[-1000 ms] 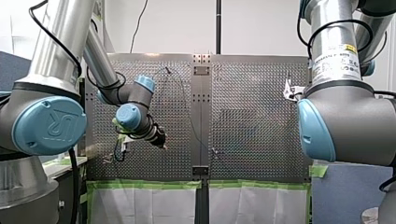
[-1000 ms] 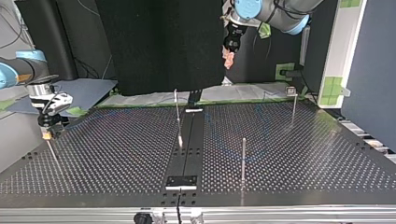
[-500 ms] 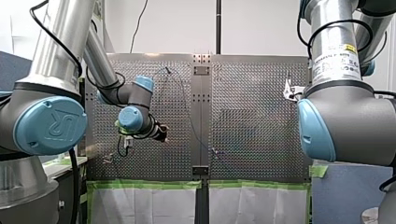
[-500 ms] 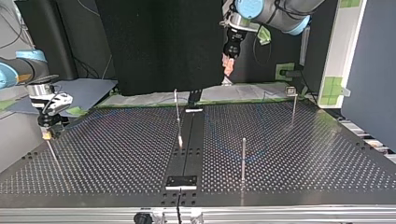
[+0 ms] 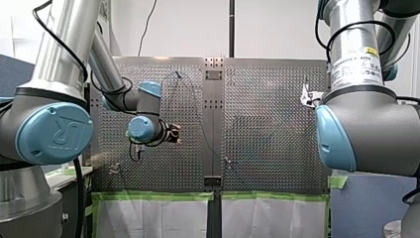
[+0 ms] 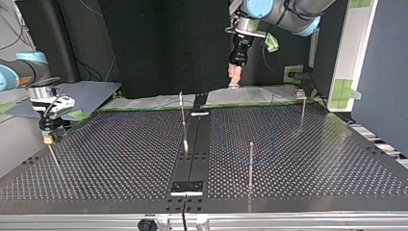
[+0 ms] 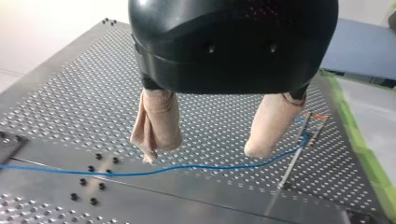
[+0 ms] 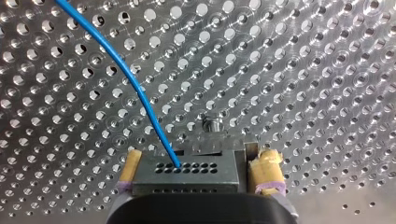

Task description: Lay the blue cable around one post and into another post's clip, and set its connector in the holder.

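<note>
Blue cable (image 8: pixel 135 88) ends in a grey connector (image 8: pixel 187 173). In the right wrist view the robot's right gripper (image 8: pixel 200 157) has that block pinched between its yellow-padded fingers (image 8: pixel 267 170), closed on its two sides. From there the cable curves away over the perforated table (image 8: pixel 303 70). From across the table, that gripper sits at the far left of the frame, right at the top of a thin post (image 6: pixel 54 156) near the table's edge. Moving right, a middle post (image 6: pixel 182 115) stands beside the dark centre strip (image 6: pixel 192 159). A nearer post (image 6: pixel 251 163) is lower and to its right, and a far post (image 6: pixel 302 113) with a small fitting on top stands further right and back. Above them, right of centre at the top of the frame, the left gripper (image 6: pixel 235 83) hangs well clear of the table with its beige pads pointing down. Its own wrist view shows the fingers (image 7: pixel 156 123) spread wide with nothing between them. The cable lies flat on the table below them, passing under both and reaching an upright rod (image 7: pixel 292 163) just beyond one finger.
</note>
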